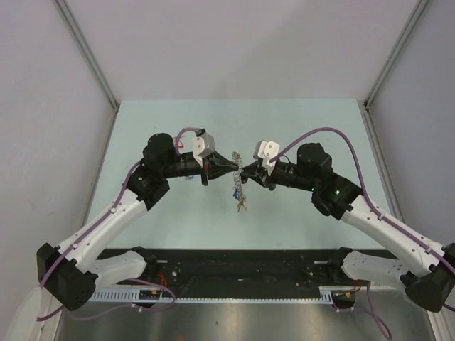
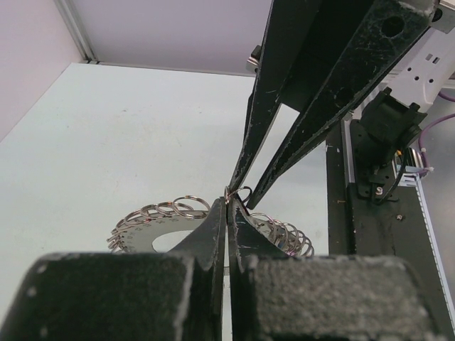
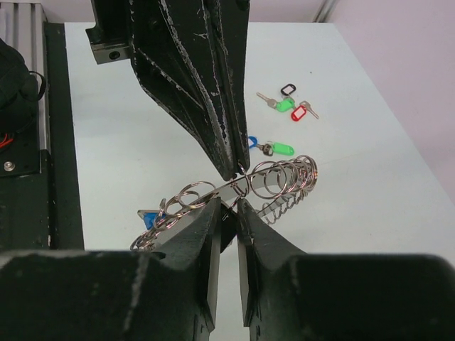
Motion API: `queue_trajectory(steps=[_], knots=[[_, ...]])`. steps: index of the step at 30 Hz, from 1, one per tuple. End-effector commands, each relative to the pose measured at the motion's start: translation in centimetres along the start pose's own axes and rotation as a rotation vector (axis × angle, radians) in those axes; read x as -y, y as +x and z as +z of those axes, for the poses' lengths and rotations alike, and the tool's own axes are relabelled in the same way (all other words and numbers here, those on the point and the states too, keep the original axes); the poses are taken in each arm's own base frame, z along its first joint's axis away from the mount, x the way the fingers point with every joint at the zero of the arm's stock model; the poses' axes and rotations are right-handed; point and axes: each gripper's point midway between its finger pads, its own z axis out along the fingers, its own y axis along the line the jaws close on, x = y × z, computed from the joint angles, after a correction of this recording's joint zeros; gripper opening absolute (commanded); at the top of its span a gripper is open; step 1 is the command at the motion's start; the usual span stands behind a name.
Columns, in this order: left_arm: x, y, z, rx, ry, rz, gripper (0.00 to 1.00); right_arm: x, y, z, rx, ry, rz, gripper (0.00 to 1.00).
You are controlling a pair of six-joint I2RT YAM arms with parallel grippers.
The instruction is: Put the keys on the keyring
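The left jaws clamp shut on the keyring [image 2: 142,229] above the middle of the worktop [image 1: 178,128] — the right jaws, nearly closed, pinch it right beside them — tagged keys [image 3: 284,105] lie loose.

A pale green table [image 1: 163,128] with a smooth, matt top is seen, bordered along its near edge by a black rail [image 1: 242,273]. Two small bunches are laid flat on the bare top, as shown from the right wrist. The farther keys [image 3: 288,105] are made of silver metal and are fitted with a green tag, a red tag and a black tag. The nearer keys [image 3: 274,148] are marked by a green tag and a blue one, the blue partly hidden. The two bunches are set near each other but are not touching.
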Motion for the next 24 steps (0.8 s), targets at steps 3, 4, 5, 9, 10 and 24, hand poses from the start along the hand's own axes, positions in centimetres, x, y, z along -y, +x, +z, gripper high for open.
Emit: queue_trajectory(steps=[3,4,5,9,10,24], knots=[[-0.3,-2.9,-0.3,0.078,-0.023,0.063,0.01,0.3,0.0,0.5,0.009,0.019,0.008,0.17],[-0.4,-3.0,-0.3,0.08,-0.024,0.065,0.0,0.3,0.1,0.5,0.006,0.02,0.009,0.14],[-0.3,-3.1,-0.3,0.085,-0.025,0.068,0.0,0.3,0.2,0.5,0.002,0.02,0.012,0.12],[-0.3,-3.1,-0.3,0.089,-0.023,0.065,0.0,0.6,0.4,0.5,-0.006,0.035,0.008,0.0],[-0.2,-3.1,-0.3,0.09,-0.022,0.063,0.0,0.6,0.4,0.4,-0.007,0.038,0.007,0.0],[-0.1,-2.2,-1.3,-0.012,0.014,0.127,0.33,0.8,-1.0,-1.4,-0.002,0.054,-0.095,0.0]])
